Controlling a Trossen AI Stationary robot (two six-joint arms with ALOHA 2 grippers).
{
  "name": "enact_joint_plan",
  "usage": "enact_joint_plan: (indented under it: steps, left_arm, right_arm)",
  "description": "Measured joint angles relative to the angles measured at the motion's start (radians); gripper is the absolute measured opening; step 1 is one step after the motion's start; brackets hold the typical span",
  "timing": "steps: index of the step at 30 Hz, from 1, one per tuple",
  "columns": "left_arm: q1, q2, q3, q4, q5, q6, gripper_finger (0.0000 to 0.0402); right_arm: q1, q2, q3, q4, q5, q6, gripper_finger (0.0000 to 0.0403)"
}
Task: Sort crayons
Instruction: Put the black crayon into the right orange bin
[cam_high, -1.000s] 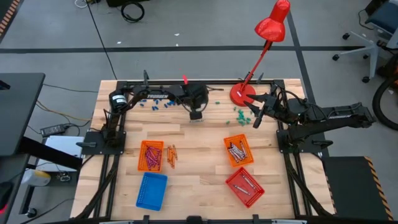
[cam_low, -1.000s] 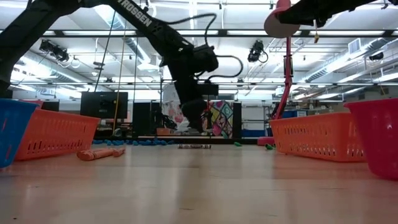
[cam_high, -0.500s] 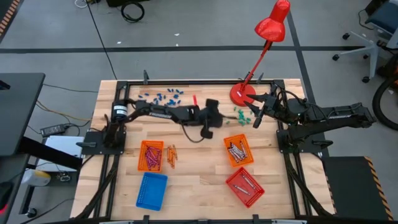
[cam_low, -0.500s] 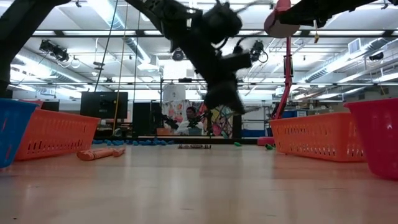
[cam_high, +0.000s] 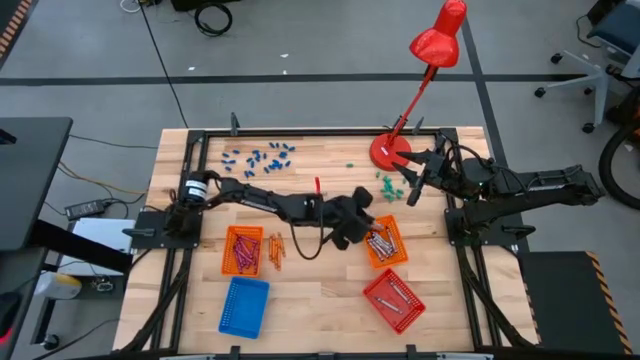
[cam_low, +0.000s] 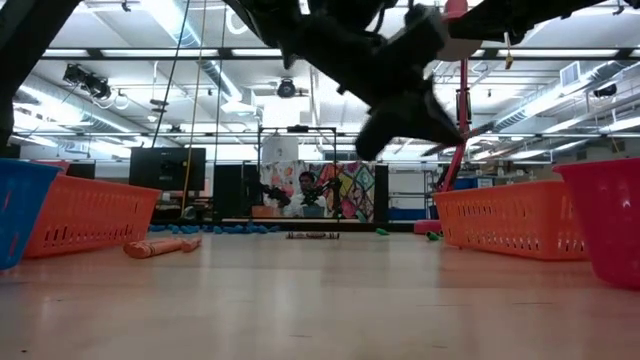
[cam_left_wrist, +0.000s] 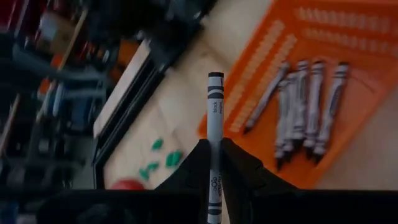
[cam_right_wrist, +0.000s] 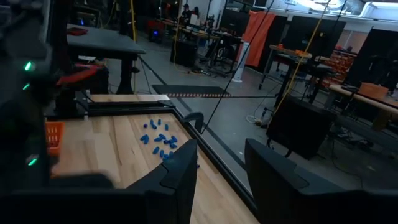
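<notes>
1. left arm has swung from the far table edge, by the blue bits, across to the right orange basket (cam_high: 384, 241); half a second ago it was only mid-table.
2. left gripper (cam_high: 356, 218) now sits just beside that basket's far-left corner, fingers pinched narrow on a grey crayon (cam_left_wrist: 214, 134) that sticks straight out between them.
3. meaning, as a guess: one grey stick fetched and nearly delivered, and the drop into the basket with the other greys looks like the next step.
4. right arm hasn't moved in the last second; right gripper (cam_high: 412, 187) waits by the lamp base (cam_high: 389, 151), fingers spread apart with nothing in them.
5. crayons: grey ones (cam_left_wrist: 305, 109) lie side by side in the right orange basket; more sit in the red basket (cam_high: 393, 299); orange ones (cam_high: 276, 249) lie loose on the wood just beside the left orange basket (cam_high: 243, 250); blue basket (cam_high: 244, 306) looks empty.
6. small blue bits (cam_high: 262, 157) and green bits (cam_high: 386, 184) are scattered near the far edge, too small to tell what they are.
7. materials: held crayon is a thin paper-wrapped cylinder with a dark band near the tip and printed text. baskets are rigid plastic mesh, rectangular, low-walled. table (cam_high: 310, 290) is pale plank wood with a black metal frame. lamp is glossy red with a round base.
8. low view shows the left arm only as a dark blur overhead.
</notes>
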Motion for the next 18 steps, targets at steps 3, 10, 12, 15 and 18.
enact_joint_plan:
  steps: [3, 10, 12, 15, 18]
  left_arm:
    - [-0.016, 0.032, -0.002, 0.052, 0.009, 0.06, 0.003]
    - [-0.046, 0.093, -0.004, 0.128, 0.016, 0.223, 0.003]
    - [-0.052, 0.11, -0.001, 0.165, 0.02, 0.239, 0.003]
    - [-0.058, 0.113, -0.002, 0.163, 0.024, 0.245, 0.0036]
    - [-0.06, 0.121, -0.002, 0.16, 0.025, 0.245, 0.0058]
  right_arm:
    - [0.0, 0.0, 0.0, 0.002, -0.001, 0.0, 0.0139]
    - [0.0, 0.0, 0.0, -0.003, -0.001, -0.002, 0.0139]
    - [0.0, 0.0, 0.0, -0.003, -0.001, -0.002, 0.0139]
    - [0.0, 0.0, 0.0, -0.003, -0.003, -0.003, 0.0139]
    - [0.0, 0.0, 0.0, -0.003, -0.003, -0.003, 0.0139]
